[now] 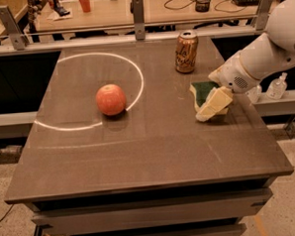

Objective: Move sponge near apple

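The sponge (200, 90), dark green on top with a pale edge, lies flat on the table's right side, in front of the can. My gripper (212, 105) comes in from the right on a white arm and sits low over the sponge's near right part, hiding that part. The apple (111, 99), reddish-orange and round, rests left of centre on the table, about two apple-widths from the sponge.
A gold-brown drink can (186, 51) stands upright behind the sponge. A bright ring of light (135, 66) lies on the dark table top (154, 149). A rail and a desk with clutter run behind the table. A small clear bottle (276, 87) sits off the right edge.
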`<action>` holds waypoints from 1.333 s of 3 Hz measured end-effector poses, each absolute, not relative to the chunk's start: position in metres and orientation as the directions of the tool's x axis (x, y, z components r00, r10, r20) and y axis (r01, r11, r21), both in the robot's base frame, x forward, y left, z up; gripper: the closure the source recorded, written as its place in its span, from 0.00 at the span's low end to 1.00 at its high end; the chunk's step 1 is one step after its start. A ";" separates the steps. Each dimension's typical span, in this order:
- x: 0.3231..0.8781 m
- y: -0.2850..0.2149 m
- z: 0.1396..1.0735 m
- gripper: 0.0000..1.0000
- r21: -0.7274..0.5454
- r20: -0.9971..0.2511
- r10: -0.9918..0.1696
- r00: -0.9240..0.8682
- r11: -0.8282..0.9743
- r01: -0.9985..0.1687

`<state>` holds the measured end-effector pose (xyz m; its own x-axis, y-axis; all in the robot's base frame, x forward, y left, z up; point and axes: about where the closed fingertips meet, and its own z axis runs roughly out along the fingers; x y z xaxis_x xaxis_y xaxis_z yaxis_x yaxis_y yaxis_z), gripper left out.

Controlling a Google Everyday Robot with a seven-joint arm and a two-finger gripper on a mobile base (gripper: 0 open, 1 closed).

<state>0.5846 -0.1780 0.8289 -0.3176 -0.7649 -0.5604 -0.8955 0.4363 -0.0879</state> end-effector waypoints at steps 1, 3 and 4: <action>0.593 -0.180 0.832 0.40 -0.111 -0.567 -0.773 -0.283 0.412 -0.904; 0.606 -0.179 0.859 0.87 -0.147 -0.613 -0.761 -0.214 0.375 -0.915; 0.604 -0.153 0.876 1.00 -0.132 -0.643 -0.739 -0.201 0.365 -0.922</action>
